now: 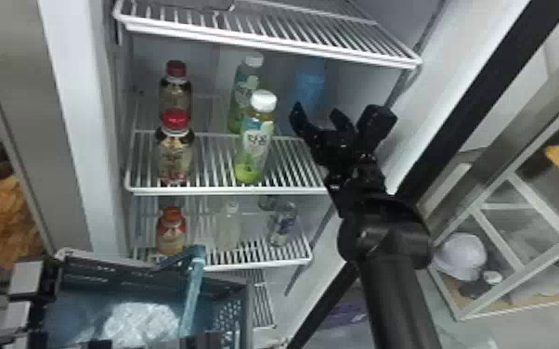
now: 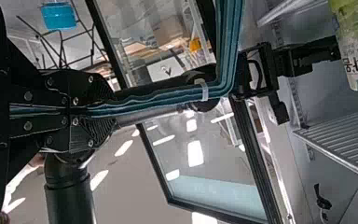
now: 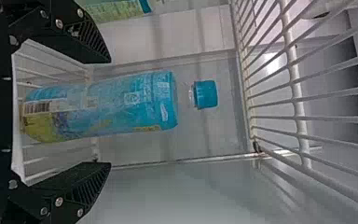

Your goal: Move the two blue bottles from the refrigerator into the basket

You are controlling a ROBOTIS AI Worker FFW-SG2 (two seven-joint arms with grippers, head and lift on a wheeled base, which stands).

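The right pincer (image 1: pixel 319 111) is held inside the white refrigerator (image 1: pixel 67 116) with its two flat black fingers spread apart and nothing between their tips. Just beyond it, toward the back of the middle wire shelf (image 1: pixel 227 190), stands a translucent light-blue plastic bottle (image 1: pixel 311 88); the right wrist view shows it upright, in line with the gap of that pincer, with a bright blue cap (image 3: pixel 206 94). To the left of the right pincer, on the same shelf, two green-and-clear plastic bottles with white caps (image 1: pixel 253 144) stand one behind the other, and farther left are two dark-labelled bottles with red caps (image 1: pixel 175 155), also front and back. Below the right pincer, the lower wire shelf (image 1: pixel 260 266) carries a red-topped bottle (image 1: pixel 172 232), a pale bottle (image 1: pixel 229 227) and a clear bottle with a bluish label (image 1: pixel 284 225). The left pincer (image 1: pixel 195 341) is at the bottom edge of the head view, by the dark plastic basket (image 1: pixel 241 301) with its teal handle (image 1: pixel 192 287); in the left wrist view its fingers are closed. Inside the basket lies a whitish, crumpled-looking mass (image 1: pixel 139 321), too blurred to identify.
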